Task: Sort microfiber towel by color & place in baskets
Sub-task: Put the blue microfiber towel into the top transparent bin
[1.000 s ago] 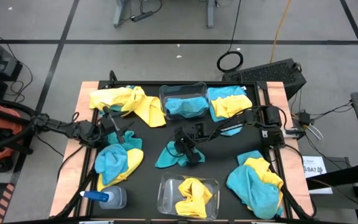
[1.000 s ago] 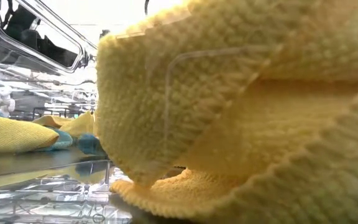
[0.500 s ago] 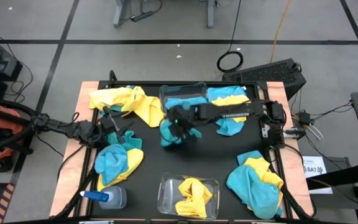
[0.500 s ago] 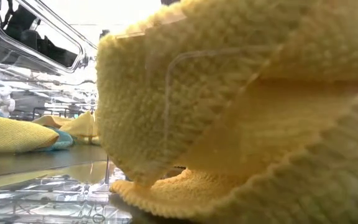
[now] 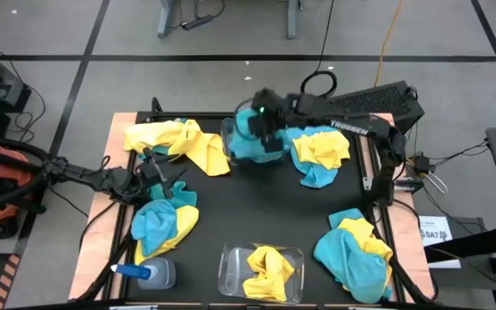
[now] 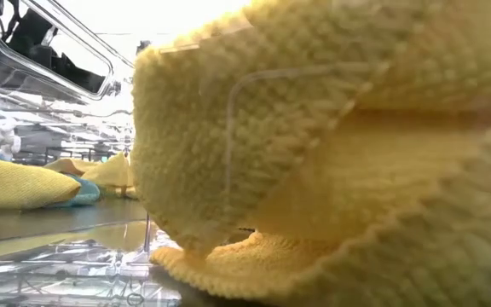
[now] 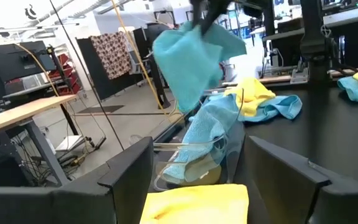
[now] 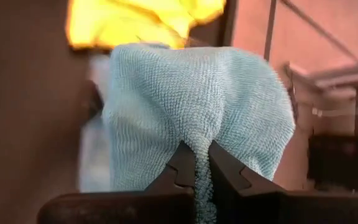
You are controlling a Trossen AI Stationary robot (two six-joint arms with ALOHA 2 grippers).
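My right gripper (image 5: 263,110) is shut on a turquoise towel (image 7: 188,62) and holds it above the far basket (image 5: 231,129), a clear bin with blue cloth (image 5: 257,148) inside. The near basket (image 5: 226,258) holds a yellow towel (image 5: 265,271), which fills the low view (image 6: 314,153). At the table's left side my left gripper (image 5: 164,176) stands open, well above the table and touching nothing. Mixed yellow and blue towels lie in heaps around the table. My right gripper pinches a bunched fold of the turquoise towel (image 8: 197,183) between its two fingers (image 8: 180,165). It comes from above, slanting down. The towel (image 7: 185,81) hangs slack below the fingers, lifted clear of the table and over the far basket.
Towel heaps lie at the far left (image 5: 175,142), far right (image 5: 317,151), near left (image 5: 162,224) and near right (image 5: 356,245). A clear spray bottle with a blue cap (image 5: 149,273) lies at the near left. The black table's middle (image 5: 257,207) is bare.
My right gripper has risen from the table's middle with the turquoise towel and swung toward the far edge, over the far basket, tipping less steeply downward. The towel has left the table and now hangs clear.
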